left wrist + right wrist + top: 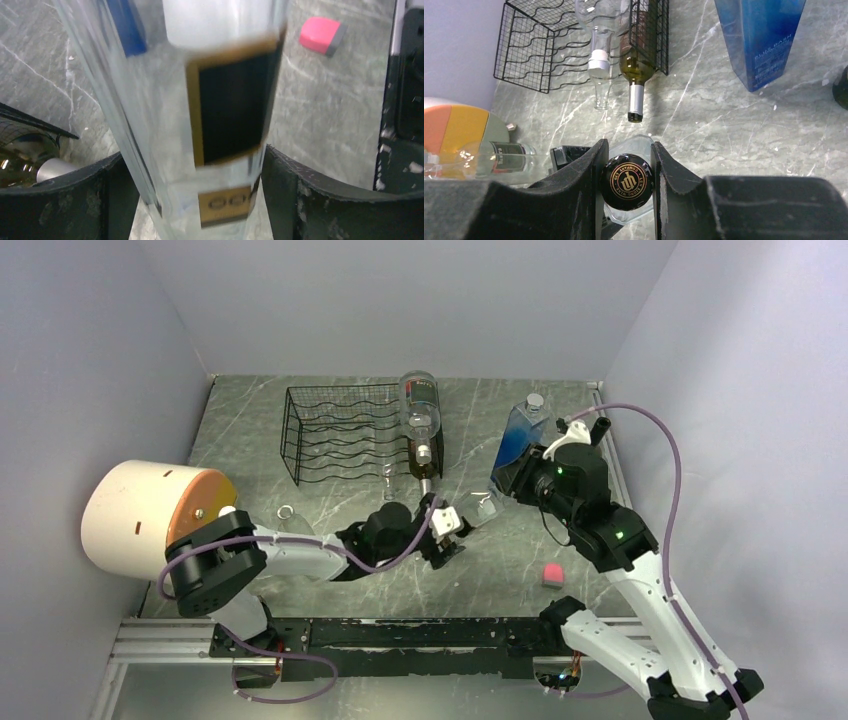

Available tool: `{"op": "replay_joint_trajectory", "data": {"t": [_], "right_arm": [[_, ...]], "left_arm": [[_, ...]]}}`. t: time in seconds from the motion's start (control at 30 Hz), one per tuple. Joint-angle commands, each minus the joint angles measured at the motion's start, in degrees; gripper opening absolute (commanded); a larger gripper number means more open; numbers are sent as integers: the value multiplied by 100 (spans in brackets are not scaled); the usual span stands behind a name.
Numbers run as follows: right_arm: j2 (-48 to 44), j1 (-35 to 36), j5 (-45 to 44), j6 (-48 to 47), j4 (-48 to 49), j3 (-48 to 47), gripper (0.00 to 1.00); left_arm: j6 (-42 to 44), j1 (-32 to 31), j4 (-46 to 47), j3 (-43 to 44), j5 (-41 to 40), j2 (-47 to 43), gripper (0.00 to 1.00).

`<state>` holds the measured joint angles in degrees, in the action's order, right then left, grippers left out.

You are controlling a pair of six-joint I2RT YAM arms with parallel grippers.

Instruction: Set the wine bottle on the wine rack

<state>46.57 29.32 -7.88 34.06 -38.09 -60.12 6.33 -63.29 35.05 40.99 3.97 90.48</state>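
The wine bottle (pixel 484 504) is clear, square-sided glass with a black and gold label (pixel 231 107) and a black cap (pixel 628 182). My right gripper holds it over the table in front of the rack. My left gripper (pixel 449 526) is closing on its body, seen between the fingers in the left wrist view (pixel 195 167). My right gripper (pixel 512 484) is shut on the cap, seen in the right wrist view (pixel 628 159). The black wire wine rack (pixel 340 435) stands at the back, also in the right wrist view (pixel 549 45). It holds a clear bottle (pixel 419 403) and a dark green bottle (pixel 637 75).
A blue bottle (pixel 518 435) stands behind my right gripper. A pink block (pixel 551 575) lies at front right. A white and orange cylinder (pixel 150 515) sits at the left, with another clear bottle (pixel 499 160) lying beside it. Walls close in on three sides.
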Motion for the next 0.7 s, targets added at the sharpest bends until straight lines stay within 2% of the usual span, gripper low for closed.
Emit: {"op": "replay_joint_trajectory", "data": {"t": [0.0, 0.1, 0.2, 0.23, 0.4, 0.53, 0.6, 0.67], "right_arm": [[-348, -12, -64, 458, 549, -428, 0], [-431, -14, -28, 517, 464, -384, 0], [-526, -14, 54, 550, 485, -231, 0], [-564, -19, 98, 541, 511, -165, 0], [-619, -16, 165, 585, 483, -62, 0], [-703, -16, 215, 639, 514, -38, 0], [-726, -14, 211, 662, 501, -22, 0], [-734, -15, 208, 678, 474, -18, 0]], "left_arm": [[696, -79, 1739, -657, 137, -154, 81], [825, -79, 2146, -853, 272, -164, 74], [823, -79, 2098, -719, 379, -101, 67], [804, -79, 2072, -663, 365, -74, 68], [783, -79, 2037, -461, 301, 78, 84], [779, -79, 2029, -406, 245, 143, 89], [822, -79, 1998, -372, 313, 146, 84], [850, -79, 1904, -331, 309, 141, 70]]}}
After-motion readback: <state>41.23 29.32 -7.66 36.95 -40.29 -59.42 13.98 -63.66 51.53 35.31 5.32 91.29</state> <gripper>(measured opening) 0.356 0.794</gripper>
